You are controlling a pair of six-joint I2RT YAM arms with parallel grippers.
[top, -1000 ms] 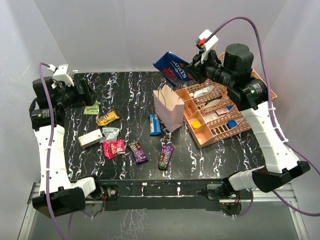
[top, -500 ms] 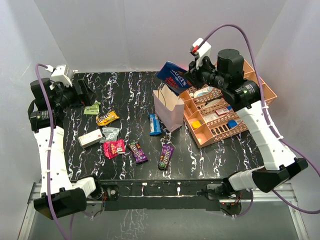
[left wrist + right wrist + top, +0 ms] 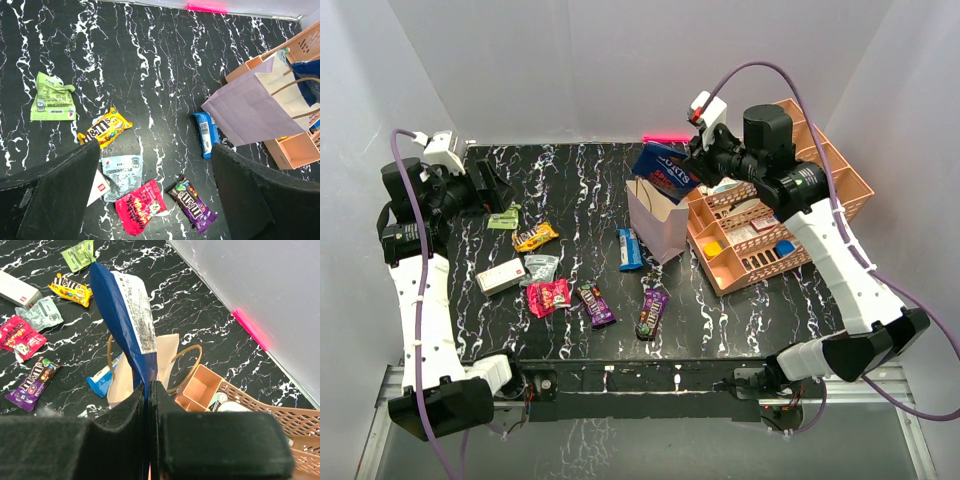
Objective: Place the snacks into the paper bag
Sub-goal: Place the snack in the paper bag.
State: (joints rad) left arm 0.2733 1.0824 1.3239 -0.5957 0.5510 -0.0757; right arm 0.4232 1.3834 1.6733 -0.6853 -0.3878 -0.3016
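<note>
The paper bag [image 3: 655, 222] stands upright mid-table, mouth open. My right gripper [image 3: 698, 163] is shut on the blue-and-white pouch [image 3: 665, 170] and holds it just above the bag's mouth; in the right wrist view the pouch [image 3: 127, 315] hangs over the bag [image 3: 167, 352] from my gripper [image 3: 148, 385]. My left gripper [image 3: 490, 185] is open and empty at the far left. Snacks lie on the table: a green packet [image 3: 51, 97], a yellow packet [image 3: 104, 128], a silver packet [image 3: 120, 170], a red packet [image 3: 141, 206], a purple packet [image 3: 195, 202], a blue bar [image 3: 206, 134] and another purple packet [image 3: 652, 311].
A salmon-pink mesh organiser tray [image 3: 760, 225] with small items stands right beside the bag on its right. A white box [image 3: 500, 276] lies among the snacks at left. White walls close in the table's back and sides.
My right gripper has moved down with the pouch, over the bag's mouth. The left arm has barely moved.
</note>
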